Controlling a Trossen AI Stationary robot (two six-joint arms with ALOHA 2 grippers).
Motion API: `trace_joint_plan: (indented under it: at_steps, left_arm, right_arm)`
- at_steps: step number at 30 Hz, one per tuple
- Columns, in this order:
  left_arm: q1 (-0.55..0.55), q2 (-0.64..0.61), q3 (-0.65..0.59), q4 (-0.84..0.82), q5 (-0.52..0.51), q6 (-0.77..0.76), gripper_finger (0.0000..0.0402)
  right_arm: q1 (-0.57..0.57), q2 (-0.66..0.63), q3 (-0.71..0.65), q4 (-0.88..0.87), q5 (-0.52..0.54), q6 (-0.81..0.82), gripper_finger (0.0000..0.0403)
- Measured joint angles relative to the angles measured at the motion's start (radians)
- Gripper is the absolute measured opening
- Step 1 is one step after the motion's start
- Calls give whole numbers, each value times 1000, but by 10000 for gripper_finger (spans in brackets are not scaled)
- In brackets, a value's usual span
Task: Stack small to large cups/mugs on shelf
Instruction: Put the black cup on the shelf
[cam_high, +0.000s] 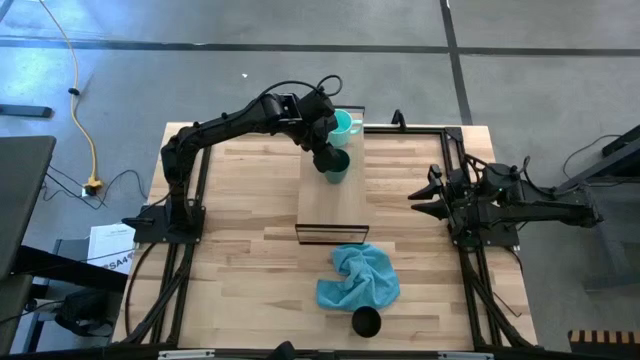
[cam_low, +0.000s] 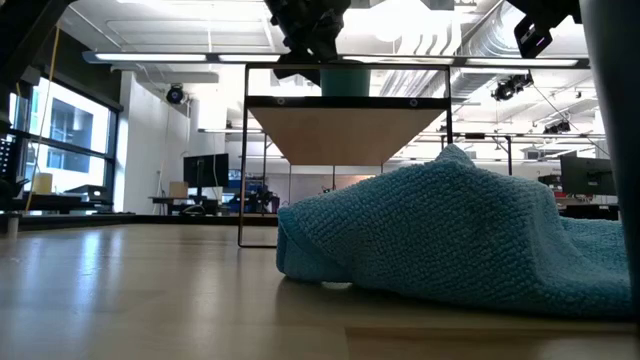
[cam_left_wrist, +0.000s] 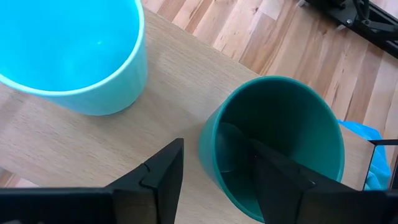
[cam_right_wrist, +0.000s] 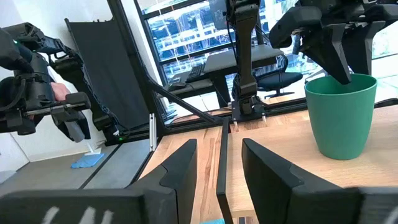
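Note:
The light-wood shelf (cam_high: 330, 205) stands mid-table. At its far end the turquoise mug (cam_high: 346, 125) stands upright, and beside it is the dark green cup (cam_high: 336, 171), also upright on its base. In the left wrist view the mug (cam_left_wrist: 74, 56) and green cup (cam_left_wrist: 280, 143) stand apart. My left gripper (cam_left_wrist: 214, 171) is open above the green cup, one finger inside, one outside its wall, with gaps on both sides. The black cup (cam_high: 367, 321) stands on the tabletop near the near edge. My right gripper (cam_right_wrist: 217, 165) is open and waits at the table's right side.
A crumpled blue cloth (cam_high: 358, 278) lies on the tabletop between the shelf's near end and the black cup. It fills the low view's foreground (cam_low: 450, 235). The shelf's dark frame (cam_high: 333, 236) closes its near end. The right arm's base sits at the table's right edge.

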Motion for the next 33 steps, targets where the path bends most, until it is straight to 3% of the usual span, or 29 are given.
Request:
trace_joint_plan:
  at_steps: [12, 29, 33]
  left_arm:
    - [0, -31, 8, 8, -14, 5, 163]
    - [-1, -37, 320, -97, 10, 55, 163]
    - [-1, -68, 313, -106, 55, 101, 163]
  right_arm:
    - [0, 0, 0, -5, 0, -1, 119]
    - [0, 0, 0, -3, 0, 10, 119]
    - [0, 0, 0, 5, 0, 31, 119]
